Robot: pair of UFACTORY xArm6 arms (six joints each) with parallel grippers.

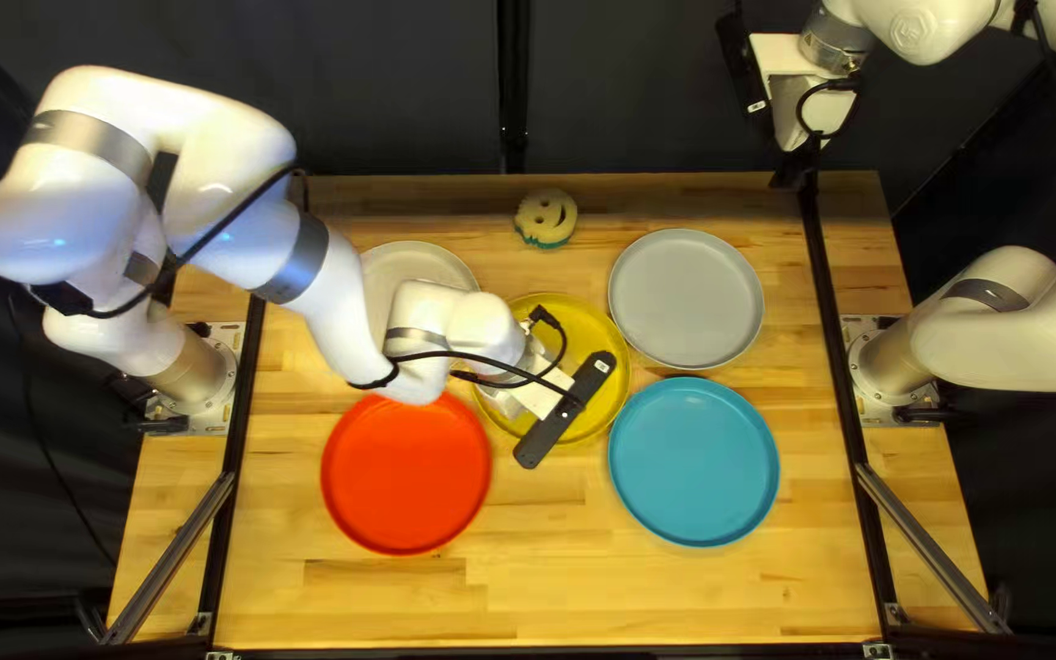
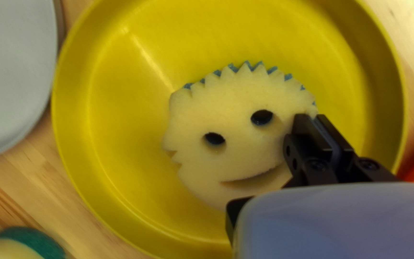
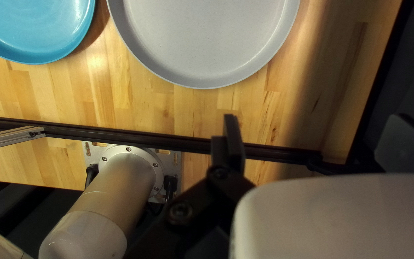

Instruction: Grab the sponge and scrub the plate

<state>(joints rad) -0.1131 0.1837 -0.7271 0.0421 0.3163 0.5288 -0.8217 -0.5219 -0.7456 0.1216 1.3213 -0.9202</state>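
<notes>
Top left view: a wooden table (image 1: pixel 537 587) carries a white plate (image 1: pixel 418 261), a grey plate (image 1: pixel 686 298), a blue plate (image 1: pixel 693 461), an orange plate (image 1: pixel 404 472) and, in the middle, a deep yellow plastic plate (image 1: pixel 606 335). The white left arm (image 1: pixel 326 275) reaches over the yellow plate. A spare green-backed sponge (image 1: pixel 546 218) lies near the table's far edge.

Left wrist view: a round pale-yellow foam sponge (image 2: pixel 228 144) with a smiling face and blue underside rests inside the yellow plate. The left jaws are closed narrowly on the sponge's edge.

Right wrist view: the right jaws stand wide apart and hold nothing, with one black finger (image 3: pixel 230 140) showing. They hang above the table's edge, near the grey plate.
</notes>
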